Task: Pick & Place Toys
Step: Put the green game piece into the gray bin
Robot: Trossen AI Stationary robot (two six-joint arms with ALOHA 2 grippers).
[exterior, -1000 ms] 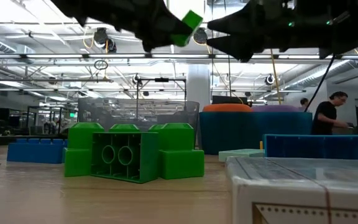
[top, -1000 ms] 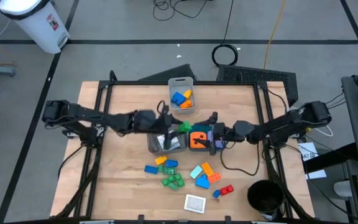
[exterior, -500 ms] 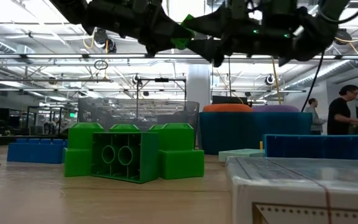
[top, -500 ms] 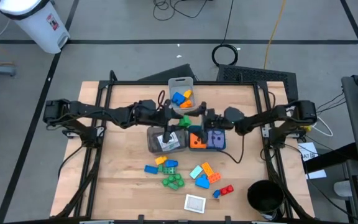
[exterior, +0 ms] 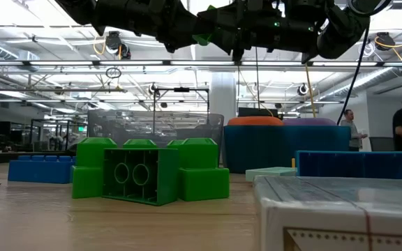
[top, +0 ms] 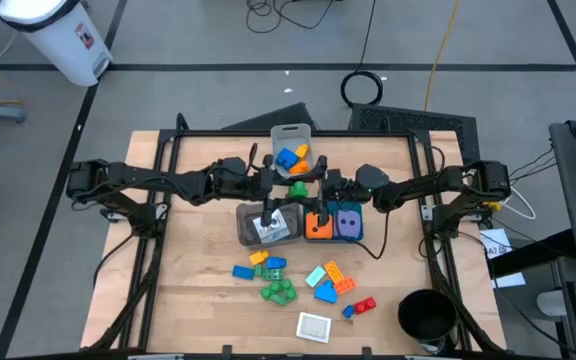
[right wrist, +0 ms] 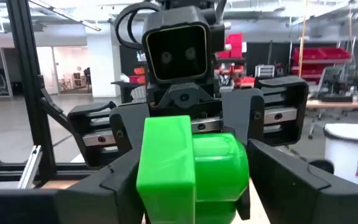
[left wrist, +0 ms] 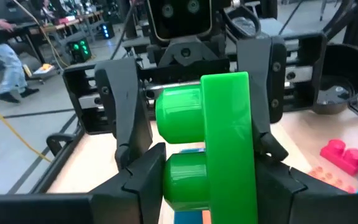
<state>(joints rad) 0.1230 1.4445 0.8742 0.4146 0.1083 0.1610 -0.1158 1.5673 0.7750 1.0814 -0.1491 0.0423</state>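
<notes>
Mid-air handover above the pale grey bin (top: 291, 150): my left gripper (top: 280, 187) had its fingers clamped on the green brick (top: 297, 189), while my right gripper (top: 315, 188) bracketed it, fingers partly open. Next, I judged, the right must be closed on it before the left lets go.

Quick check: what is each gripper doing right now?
Left gripper: closed on the green brick, above the bins.
Right gripper: fingers either side of the same brick; grip cannot be told.
</notes>
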